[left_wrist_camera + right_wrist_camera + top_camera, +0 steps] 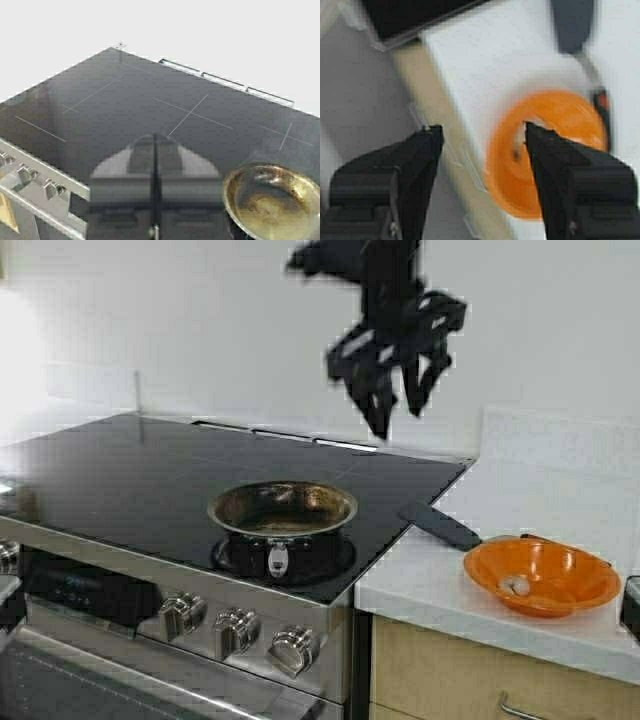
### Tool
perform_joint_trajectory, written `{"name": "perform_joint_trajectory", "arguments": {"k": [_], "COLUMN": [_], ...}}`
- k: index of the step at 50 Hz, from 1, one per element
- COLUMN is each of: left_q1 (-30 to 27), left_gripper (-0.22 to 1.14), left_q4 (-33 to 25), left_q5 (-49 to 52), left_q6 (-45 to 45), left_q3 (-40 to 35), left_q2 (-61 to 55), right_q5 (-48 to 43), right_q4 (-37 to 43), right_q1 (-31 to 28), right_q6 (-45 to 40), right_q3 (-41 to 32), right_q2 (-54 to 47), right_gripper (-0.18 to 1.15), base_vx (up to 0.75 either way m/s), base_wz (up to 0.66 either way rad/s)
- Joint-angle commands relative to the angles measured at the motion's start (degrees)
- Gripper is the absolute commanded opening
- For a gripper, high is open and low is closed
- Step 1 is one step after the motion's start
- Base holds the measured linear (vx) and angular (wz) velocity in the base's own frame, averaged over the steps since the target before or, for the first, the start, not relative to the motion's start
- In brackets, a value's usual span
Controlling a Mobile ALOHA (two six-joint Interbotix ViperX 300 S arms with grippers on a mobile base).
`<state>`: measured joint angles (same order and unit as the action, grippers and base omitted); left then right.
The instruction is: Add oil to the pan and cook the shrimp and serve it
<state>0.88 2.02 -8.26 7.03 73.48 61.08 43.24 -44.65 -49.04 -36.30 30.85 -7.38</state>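
Across the left and middle of the scene, a black glass cooktop (120,470) (150,100) marked with thin burner crosses, set against a pale wall. To its right, touching its edge, a white counter (540,490) (495,55) above a tan cabinet front (440,670). High above the far right part of the cooktop, well clear of everything, the right gripper (400,418) (484,131) at the end of a raised black arm, pointing down, fingers spread wide apart with nothing between them; from its wrist, looking down onto the counter's near edge and the bowl. Over the near left part of the cooktop, the left gripper (155,142), fingers pressed together along a thin seam and holding nothing, seen in the left wrist view only. On the near right burner, the pan (282,508) (272,200), upright, shiny and browned inside, dark outside, stub handle with loop facing near. On the counter, near right, an orange bowl (570,580) (570,130), well apart from the pan. Between cooktop and bowl, a dark spatula (440,525) (572,22), blade reaching toward the cooktop's right edge, handle running behind the bowl's far rim. Along the stove's near front, a row of steel knobs (238,630) (30,175). Inside the bowl, toward its near left, the shrimp (516,586), pale and small, number hard to tell.
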Motion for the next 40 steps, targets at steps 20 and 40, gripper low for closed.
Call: {"name": "perform_joint_trajectory", "arguments": {"k": [20, 40], "left_q1": [0.0, 0.0], "left_gripper": [0.03, 0.03], "left_q4": [-0.09, 0.0], "left_q5": [-0.26, -0.26], "left_q6": [0.18, 0.26], "left_q3": [-0.79, -0.7], "left_q2": [0.0, 0.0], "right_q5": [8.96, 12.92], "right_q4": [-22.59, -30.5], "right_q1": [-8.35, -8.35], "right_q6": [-34.19, -48.08], "right_q3": [7.47, 8.35], "right_q2": [-16.61, -26.72], "right_gripper": [0.87, 0.87], "base_vx": [0.0, 0.0], "base_wz": [0.0, 0.0]}}
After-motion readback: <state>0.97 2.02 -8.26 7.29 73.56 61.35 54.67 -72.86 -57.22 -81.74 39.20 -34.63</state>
